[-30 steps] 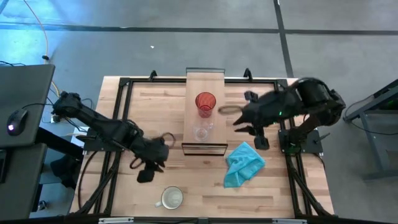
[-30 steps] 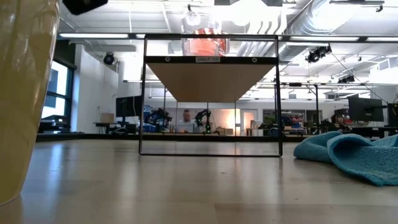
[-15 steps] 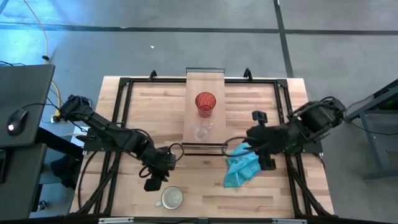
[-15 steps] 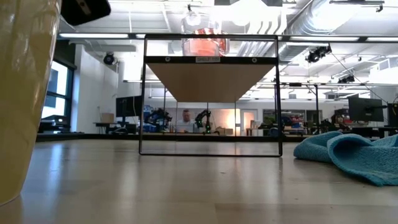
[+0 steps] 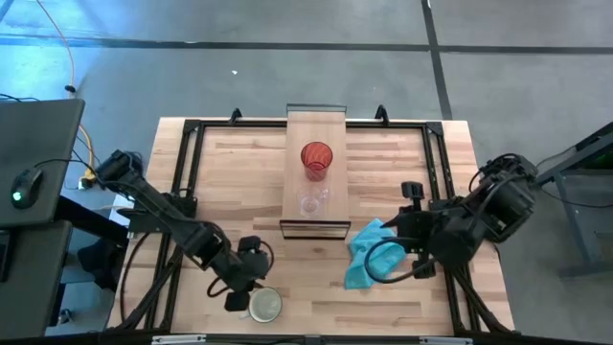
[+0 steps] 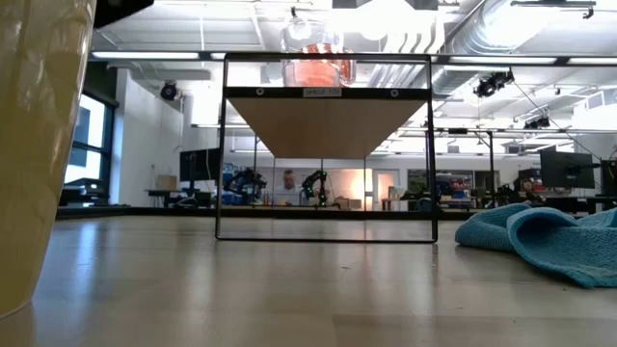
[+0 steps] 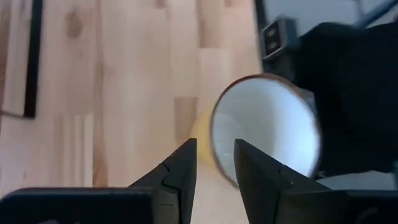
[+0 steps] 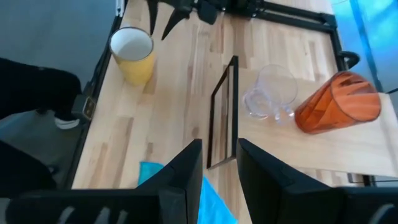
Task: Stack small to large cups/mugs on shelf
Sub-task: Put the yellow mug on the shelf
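Observation:
The cream-yellow mug (image 5: 264, 305) stands upright near the table's near edge, its white inside showing in the left wrist view (image 7: 267, 127). My left gripper (image 5: 245, 287) hovers open above and just left of it (image 7: 214, 146), touching nothing. The red cup (image 5: 316, 158) and the clear glass (image 5: 308, 203) stand on the raised shelf (image 5: 316, 129), the glass nearer the shelf's near end. My right gripper (image 5: 383, 251), fingers slightly apart (image 8: 219, 144), hangs over the teal cloth (image 5: 374, 254).
The shelf stands on a thin dark frame (image 6: 326, 154) with open space under its board. A black frame (image 5: 182, 172) runs round the tabletop. The teal cloth lies bunched to the right of the shelf's near end. Bare wood lies between the mug and the shelf.
My left gripper has travelled toward the near edge and right, ending beside and above the mug. My right gripper has pulled back from beside the shelf toward the near edge and right, coming over the teal cloth. The cups and the mug have stayed put.

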You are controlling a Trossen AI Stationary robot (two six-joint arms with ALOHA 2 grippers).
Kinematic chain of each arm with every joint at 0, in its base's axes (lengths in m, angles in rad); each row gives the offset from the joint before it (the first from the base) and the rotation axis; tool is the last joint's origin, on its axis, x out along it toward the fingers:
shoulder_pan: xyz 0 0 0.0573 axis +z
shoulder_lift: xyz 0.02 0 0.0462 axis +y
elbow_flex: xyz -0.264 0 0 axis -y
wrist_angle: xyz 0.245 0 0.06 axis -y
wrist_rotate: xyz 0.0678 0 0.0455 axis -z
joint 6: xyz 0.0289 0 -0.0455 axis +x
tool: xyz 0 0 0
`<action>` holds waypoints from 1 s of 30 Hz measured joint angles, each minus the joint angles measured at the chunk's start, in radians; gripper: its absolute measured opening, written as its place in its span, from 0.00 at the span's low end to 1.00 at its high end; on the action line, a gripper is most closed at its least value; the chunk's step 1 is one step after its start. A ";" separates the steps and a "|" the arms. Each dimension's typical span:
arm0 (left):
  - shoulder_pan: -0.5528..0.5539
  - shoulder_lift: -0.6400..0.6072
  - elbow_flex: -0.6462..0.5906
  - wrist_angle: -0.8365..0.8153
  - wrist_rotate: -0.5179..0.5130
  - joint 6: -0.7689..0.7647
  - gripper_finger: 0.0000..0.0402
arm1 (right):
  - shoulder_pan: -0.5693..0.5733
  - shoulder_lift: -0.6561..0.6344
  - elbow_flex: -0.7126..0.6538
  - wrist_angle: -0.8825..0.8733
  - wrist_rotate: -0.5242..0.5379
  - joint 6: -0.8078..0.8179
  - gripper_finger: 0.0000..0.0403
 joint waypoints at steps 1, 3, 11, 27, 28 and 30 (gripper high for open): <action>-0.003 0.010 0.000 0.001 -0.013 -0.005 0.24 | 0.005 0.000 0.000 0.000 0.009 0.000 0.23; -0.004 0.025 0.000 -0.006 -0.026 -0.018 0.24 | 0.012 0.000 0.000 0.000 0.015 0.000 0.23; -0.001 0.058 0.001 -0.006 -0.005 -0.055 0.24 | 0.013 0.001 0.000 0.000 0.016 0.000 0.23; -0.001 0.077 0.001 0.029 0.074 -0.086 0.24 | 0.012 0.002 0.000 0.000 0.041 -0.016 0.23; -0.001 0.082 0.002 0.031 0.076 -0.090 0.24 | 0.012 0.002 0.000 0.000 0.041 -0.016 0.23; -0.001 0.086 0.000 0.018 0.082 -0.096 0.24 | 0.012 0.002 0.000 0.000 0.041 -0.016 0.23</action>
